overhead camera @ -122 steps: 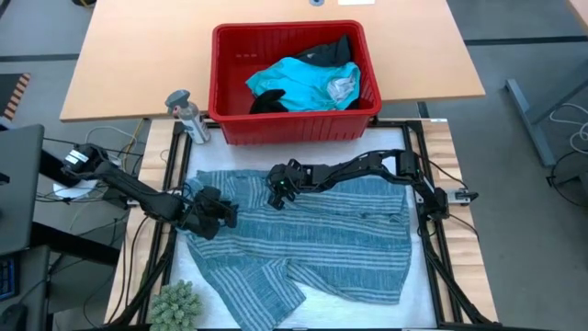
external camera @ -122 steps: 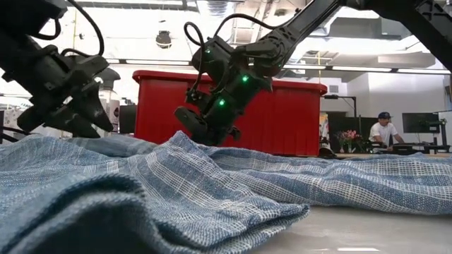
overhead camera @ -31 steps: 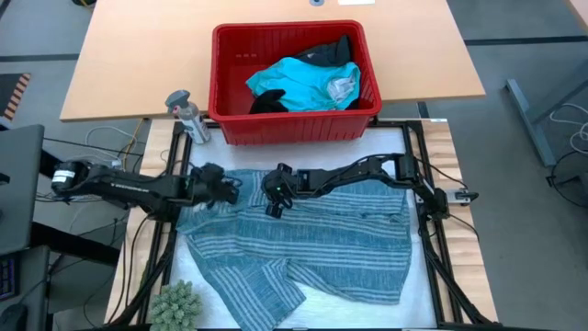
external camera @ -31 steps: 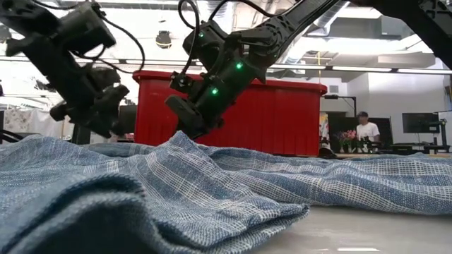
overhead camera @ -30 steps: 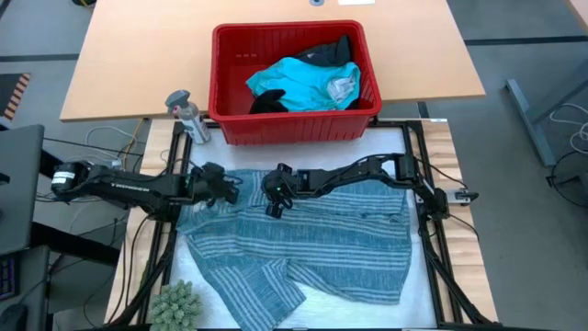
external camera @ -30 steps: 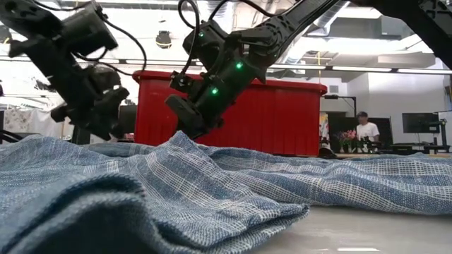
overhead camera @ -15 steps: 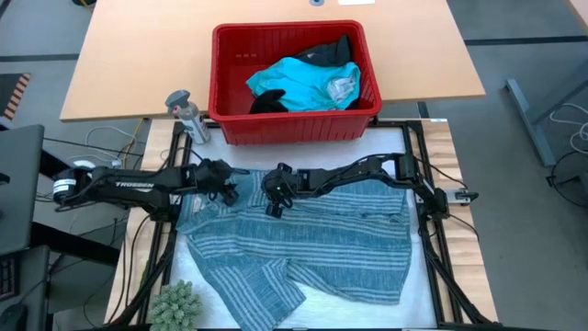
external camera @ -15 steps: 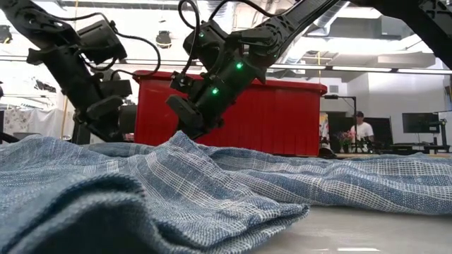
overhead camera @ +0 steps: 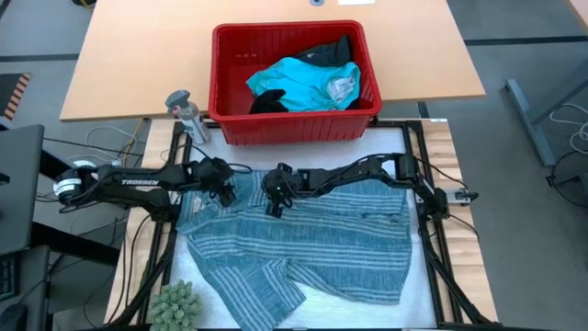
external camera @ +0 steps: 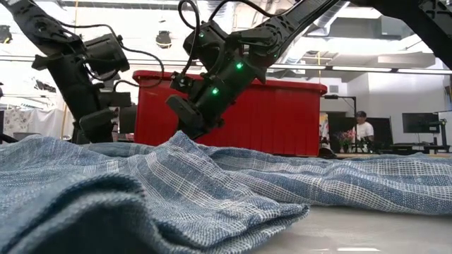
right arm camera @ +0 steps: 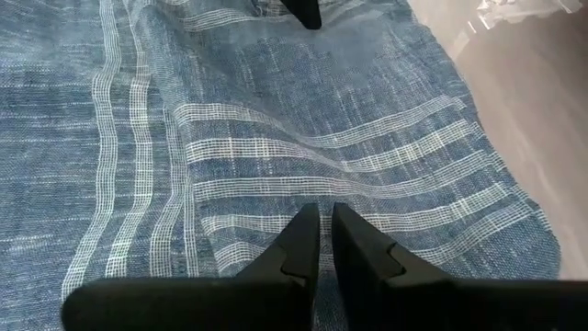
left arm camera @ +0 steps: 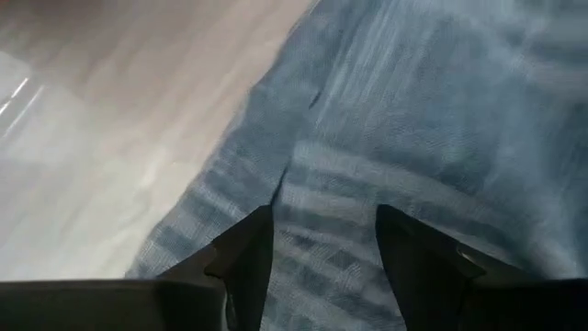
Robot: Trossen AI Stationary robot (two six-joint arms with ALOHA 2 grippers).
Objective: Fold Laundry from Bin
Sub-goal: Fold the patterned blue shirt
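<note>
The blue-grey striped garment (overhead camera: 303, 239) lies spread out and rumpled on the white mat. The red bin (overhead camera: 294, 124) stands beyond it and holds a turquoise garment (overhead camera: 299, 83) and black ones. My right gripper (right arm camera: 323, 213) is shut on nothing, just over the striped garment near its far edge (external camera: 185, 125). My left gripper (left arm camera: 322, 221) stands open, fingers pointing down, just over the garment's far left edge (overhead camera: 220, 191). Whether it touches the cloth, I cannot tell. My right gripper has no cloth between its two fingers, near the garment's far edge. The fingers slant down from the table's right side. In the low view the cloth rises to a small peak (external camera: 176, 137) at the fingertips; all of it lies on the mat.
A small grey bottle (overhead camera: 186, 115) stands left of the bin. A green spiky plant (overhead camera: 175, 303) sits at the mat's near left corner. Black frame rails (overhead camera: 432, 221) run along both sides of the mat. A person (external camera: 361, 128) sits far off in the room.
My left gripper has come down toward the garment's far left edge and moved a little toward my right gripper, tipping its fingers downward. The striped garment has kept its shape.
</note>
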